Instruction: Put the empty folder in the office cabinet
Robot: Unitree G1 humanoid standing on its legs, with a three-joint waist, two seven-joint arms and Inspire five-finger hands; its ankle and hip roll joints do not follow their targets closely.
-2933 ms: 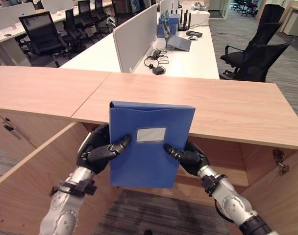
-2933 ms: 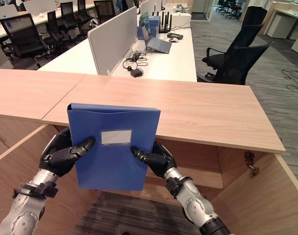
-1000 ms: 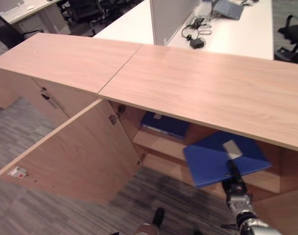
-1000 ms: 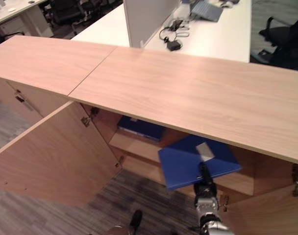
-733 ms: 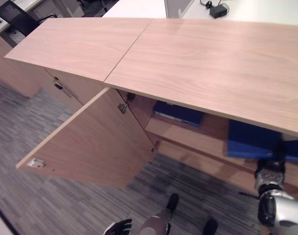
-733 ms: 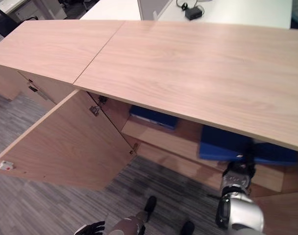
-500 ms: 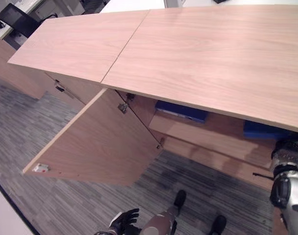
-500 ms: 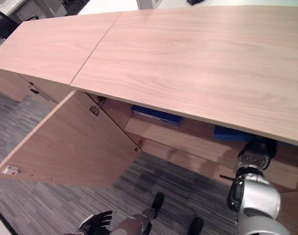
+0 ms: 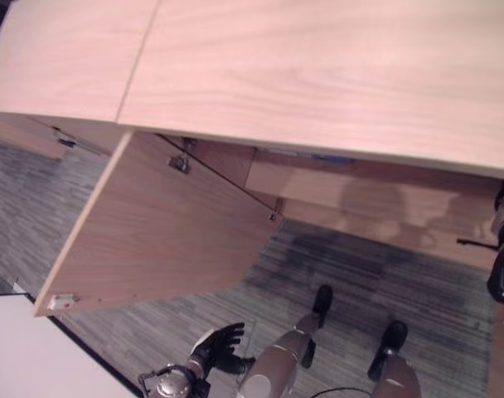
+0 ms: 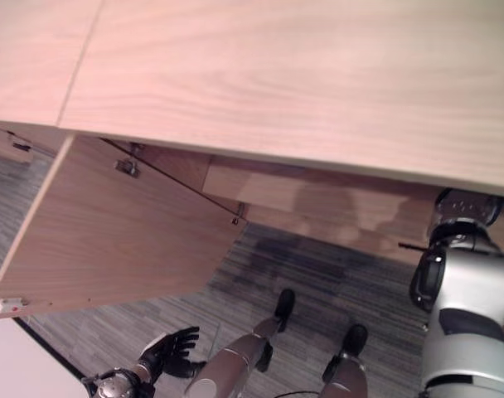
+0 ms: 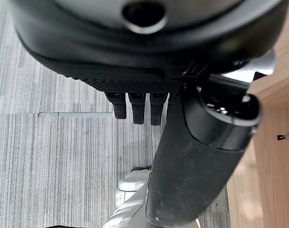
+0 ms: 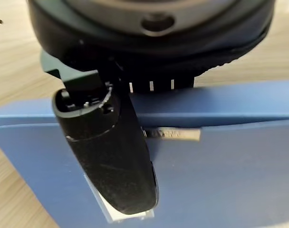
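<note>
The blue folder (image 12: 230, 156) with a white label lies flat on the wooden shelf (image 12: 16, 61) inside the cabinet. My right hand (image 12: 111, 156) is shut on it, thumb pressed on its top face, fingers tucked past its edge. In the eye views my right arm (image 10: 463, 274) reaches under the cabinet top (image 9: 318, 75), which hides the hand and the folder. My left hand (image 9: 212, 347) hangs low over the carpet, open, fingers spread, holding nothing.
The cabinet's left door (image 9: 169, 232) stands swung wide open over the grey carpet (image 9: 385, 265). A sliver of another blue folder (image 9: 331, 157) peeks from under the top, on the inner shelf (image 9: 360, 195).
The camera has tipped further down. My right hand has carried the folder deeper under the cabinet top, out of the eye views. My left hand stays low by the floor.
</note>
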